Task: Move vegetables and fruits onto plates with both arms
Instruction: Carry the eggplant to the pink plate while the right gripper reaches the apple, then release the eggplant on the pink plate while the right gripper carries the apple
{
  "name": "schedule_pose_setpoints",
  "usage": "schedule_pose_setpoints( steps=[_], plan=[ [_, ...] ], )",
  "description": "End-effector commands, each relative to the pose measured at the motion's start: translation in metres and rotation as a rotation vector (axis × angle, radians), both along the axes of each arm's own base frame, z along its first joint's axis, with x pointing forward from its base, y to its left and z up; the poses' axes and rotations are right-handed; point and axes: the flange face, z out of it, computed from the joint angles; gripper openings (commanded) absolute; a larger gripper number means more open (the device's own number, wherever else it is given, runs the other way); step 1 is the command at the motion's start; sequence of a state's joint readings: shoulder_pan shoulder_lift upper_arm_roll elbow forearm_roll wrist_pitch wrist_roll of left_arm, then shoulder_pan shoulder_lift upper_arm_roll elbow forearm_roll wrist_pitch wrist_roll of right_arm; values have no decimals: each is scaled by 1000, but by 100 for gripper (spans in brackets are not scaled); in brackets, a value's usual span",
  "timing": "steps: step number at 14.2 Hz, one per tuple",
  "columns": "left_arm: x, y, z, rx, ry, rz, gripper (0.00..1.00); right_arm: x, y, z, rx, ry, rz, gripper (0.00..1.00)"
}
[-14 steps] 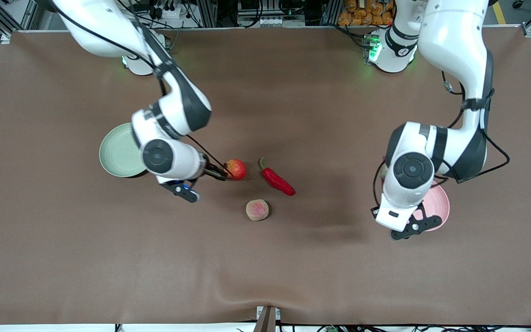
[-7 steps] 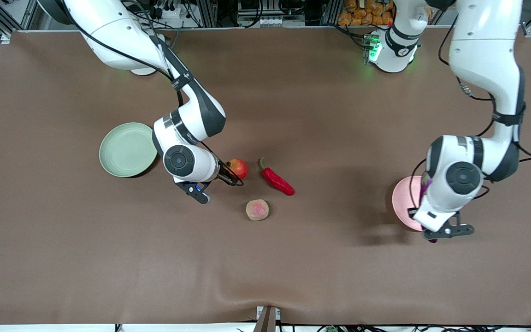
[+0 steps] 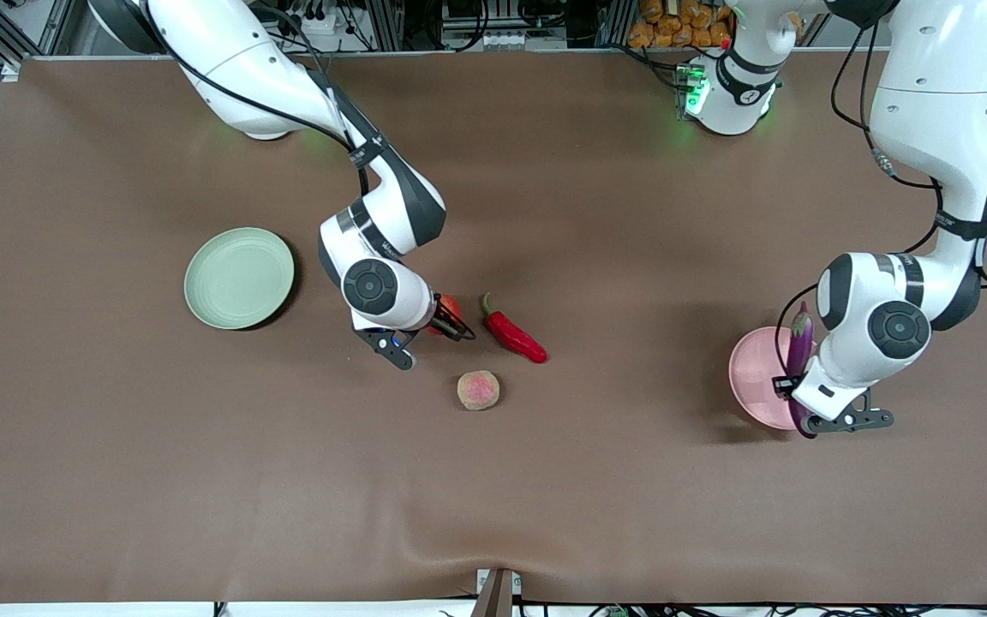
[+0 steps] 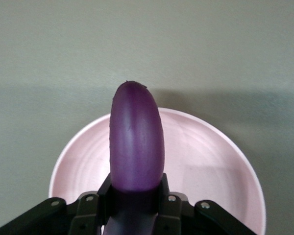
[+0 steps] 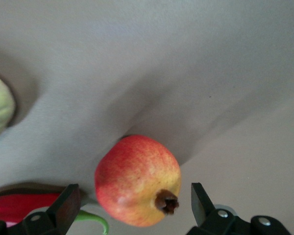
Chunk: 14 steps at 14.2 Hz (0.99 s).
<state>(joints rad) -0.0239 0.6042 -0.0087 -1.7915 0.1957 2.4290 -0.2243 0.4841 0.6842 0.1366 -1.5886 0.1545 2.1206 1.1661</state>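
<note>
Two white arms work over a brown bench (image 3: 116,480). The left pincer (image 3: 802,410) is clenched on the long purple eggplant (image 3: 798,343), gripping it around its middle, with eggplant sticking out on both sides of the fingers, over the pale pink plate (image 3: 750,381); in the left wrist view the eggplant (image 4: 136,142) projects from between the black fingers (image 4: 105,188) above the pink plate (image 4: 206,161), whose rim is visible on either side. The pink plate lies toward the left arm's end of the bench. The right pincer (image 3: 446,321) is released, its fingers spread wide on either side of the round red fruit (image 3: 449,307), which rests on the bench and is largely covered by the right arm's wrist in the front view; the right wrist view shows the red fruit (image 5: 137,180) with its small dark nub between the two open fingers (image 5: 66,205), neither of which touches it. The red chili pepper (image 3: 514,332), green stem pointing toward the robots' bases, lies on the bench just beside the red fruit, toward the left arm's end. The yellowish-green fruit (image 3: 478,390) with a pink blush sits nearer the front camera than both. The pale green plate (image 3: 239,277) lies toward the right arm's end, well apart from the fruits
</note>
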Motion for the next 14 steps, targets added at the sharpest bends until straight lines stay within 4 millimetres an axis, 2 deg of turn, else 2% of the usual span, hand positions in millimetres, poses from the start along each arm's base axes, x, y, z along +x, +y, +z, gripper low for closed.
schedule_pose_setpoints(
  steps=[1, 4, 5, 6, 7, 8, 10, 12, 14],
  plan=[
    [-12, -10, 0, -5, 7, -24, 0, -12, -4, -18, -21, 3, -1, 100],
    [-17, -11, -5, -4, 20, -27, 0, -15, -5, -30, 1, -45, -16, 100],
    [-17, -10, -7, -5, 23, -24, 10, -14, -4, -29, 4, -51, -15, 69],
    [-16, -10, -7, -6, 21, -23, 55, -10, -8, -26, 8, -49, -14, 17],
    [-16, -11, -8, -9, 23, -21, 100, -5, -14, -23, 13, -48, -26, 0],
    [-15, -13, -7, -10, 21, -21, 100, -1, -23, -20, 6, -31, -28, 0],
    [-15, -13, -7, -10, 21, -22, 100, 16, -59, 2, 8, 48, 59, 0],
    [-14, -13, -5, -10, 17, -22, 100, 25, -100, 37, 30, 112, 140, 0],
    [-14, -14, -3, -11, 14, -23, 100, 32, -156, 70, 50, 168, 219, 0]
  ],
)
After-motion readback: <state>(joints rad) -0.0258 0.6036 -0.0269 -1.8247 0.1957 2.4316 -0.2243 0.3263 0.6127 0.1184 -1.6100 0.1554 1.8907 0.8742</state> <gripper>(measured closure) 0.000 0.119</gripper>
